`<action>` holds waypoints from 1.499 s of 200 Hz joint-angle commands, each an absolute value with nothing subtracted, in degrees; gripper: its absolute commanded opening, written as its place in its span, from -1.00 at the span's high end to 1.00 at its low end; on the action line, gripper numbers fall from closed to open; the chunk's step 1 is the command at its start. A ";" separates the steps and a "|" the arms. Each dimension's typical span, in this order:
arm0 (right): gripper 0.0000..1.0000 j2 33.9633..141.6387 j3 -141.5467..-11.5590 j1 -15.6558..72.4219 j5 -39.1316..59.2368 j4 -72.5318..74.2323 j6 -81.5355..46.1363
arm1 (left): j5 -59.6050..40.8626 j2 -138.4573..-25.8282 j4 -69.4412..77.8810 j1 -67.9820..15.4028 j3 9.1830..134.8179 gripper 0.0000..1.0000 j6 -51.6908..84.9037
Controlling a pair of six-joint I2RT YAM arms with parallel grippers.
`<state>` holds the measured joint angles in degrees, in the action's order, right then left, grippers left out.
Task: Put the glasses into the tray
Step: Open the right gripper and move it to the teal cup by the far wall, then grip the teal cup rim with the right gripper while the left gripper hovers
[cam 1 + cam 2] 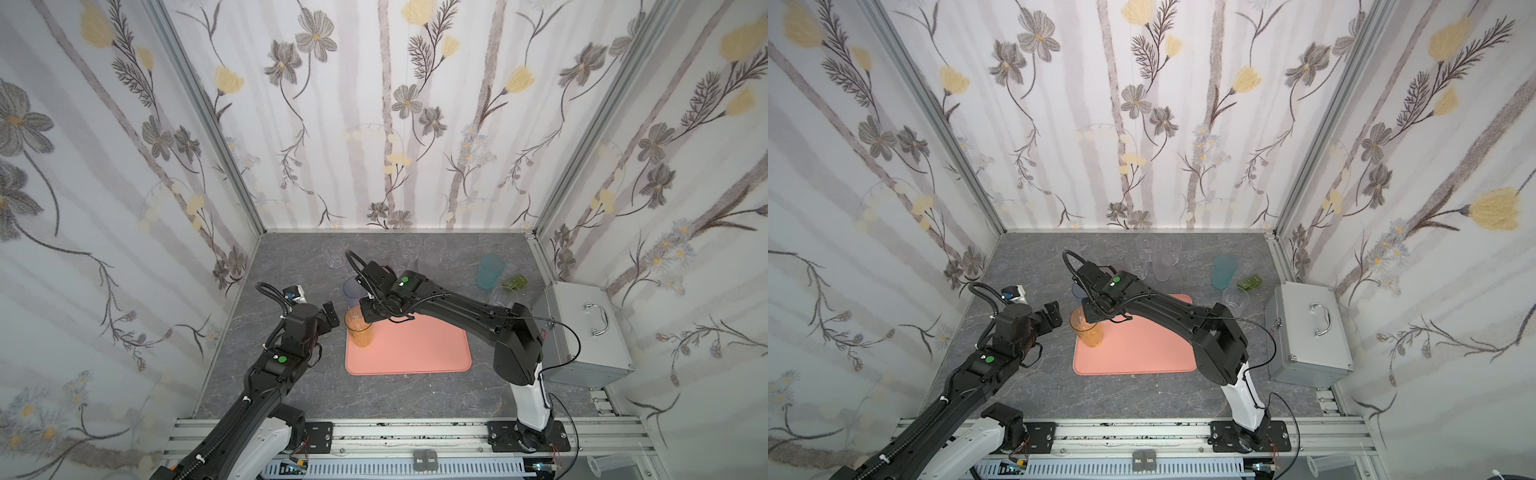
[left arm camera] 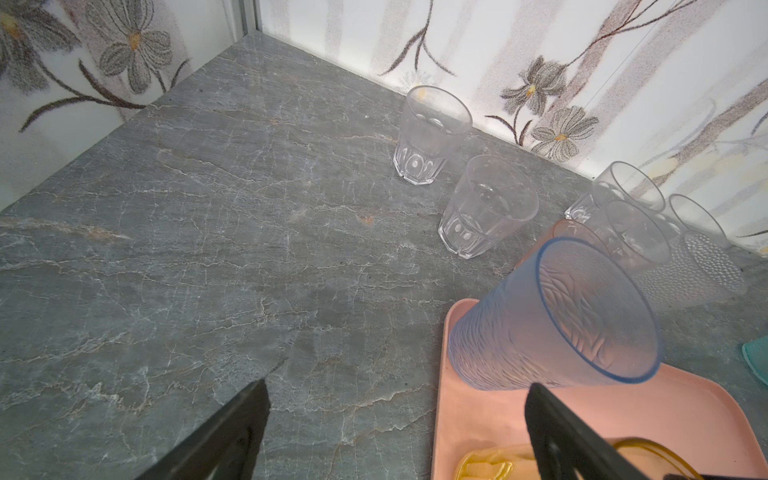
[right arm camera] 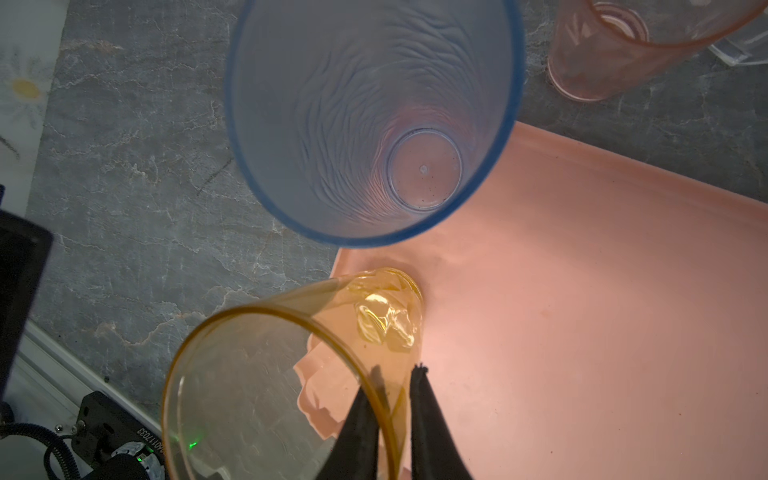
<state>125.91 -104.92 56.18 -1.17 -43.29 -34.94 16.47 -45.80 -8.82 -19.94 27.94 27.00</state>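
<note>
The amber see-through tumbler is stood upright at the left edge of the flat salmon-pink tray; its wall is straddled from above by the right gripper, jaws narrowly parted, pinch not discernible, so a straight lift-off is advised; the left gripper is spread, empty

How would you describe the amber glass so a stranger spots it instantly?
Start at the big pink tray. On its left edge stands the amber glass, the right claw straddling its rim. Unlike the blue glass beside it, it alone is amber.
</note>
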 commanded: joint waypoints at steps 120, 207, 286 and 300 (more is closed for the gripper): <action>0.20 106.35 -90.91 43.02 3.65 -34.61 -34.34 | 22.84 -47.04 -7.39 -22.02 35.12 -0.91 20.54; 0.10 97.86 -84.01 16.79 -7.98 -34.83 -28.20 | 32.56 -68.91 -7.65 -47.22 54.67 -0.93 13.93; 0.01 105.45 -82.24 4.31 -10.07 -27.99 -31.48 | 18.20 -85.23 -5.59 -53.95 60.48 -0.95 18.17; 0.01 107.25 -82.20 3.13 -9.08 -27.27 -31.98 | 16.91 -86.90 -5.21 -54.20 60.41 -0.95 18.54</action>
